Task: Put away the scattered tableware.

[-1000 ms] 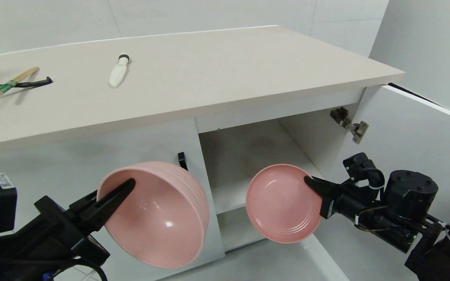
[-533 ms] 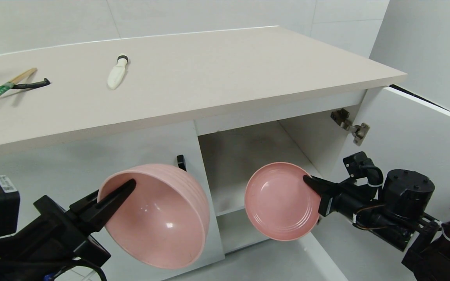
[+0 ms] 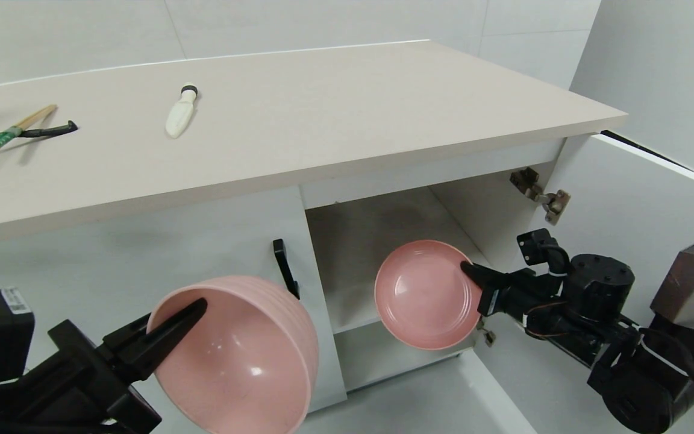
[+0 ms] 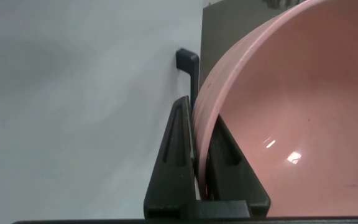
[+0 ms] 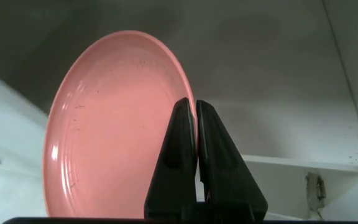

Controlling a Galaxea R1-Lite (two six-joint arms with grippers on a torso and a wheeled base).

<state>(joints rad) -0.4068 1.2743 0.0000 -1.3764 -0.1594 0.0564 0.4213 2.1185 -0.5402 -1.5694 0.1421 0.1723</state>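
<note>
The left jaws are closed tight on the rim of the pink bowl (image 3: 244, 355), one side pressed against the inner wall and the other against the ribbed outside. The bowl hangs tipped on its side with its opening turned toward the head camera, low in front of the closed left cabinet door (image 3: 142, 265) and just beside that door's black handle (image 3: 285, 268), below the front edge of the surface (image 3: 323, 120).

The right jaws are pinched shut on the edge of the pink plate (image 3: 425, 295), gripping it at its right-hand rim. The plate stands nearly on edge, its face toward the head camera, at the mouth of the open cabinet compartment and in front of the inner shelf (image 3: 371, 241). Whether it touches the shelf cannot be told. To its right the open door (image 3: 636, 199) swings outward on a metal hinge (image 3: 540, 193).

On the surface, a white-handled utensil (image 3: 179, 111) lies toward the back left. Well apart from it, near the left edge, a pair of chopsticks (image 3: 15, 128) with a green band lies across a black cable (image 3: 46, 130).
</note>
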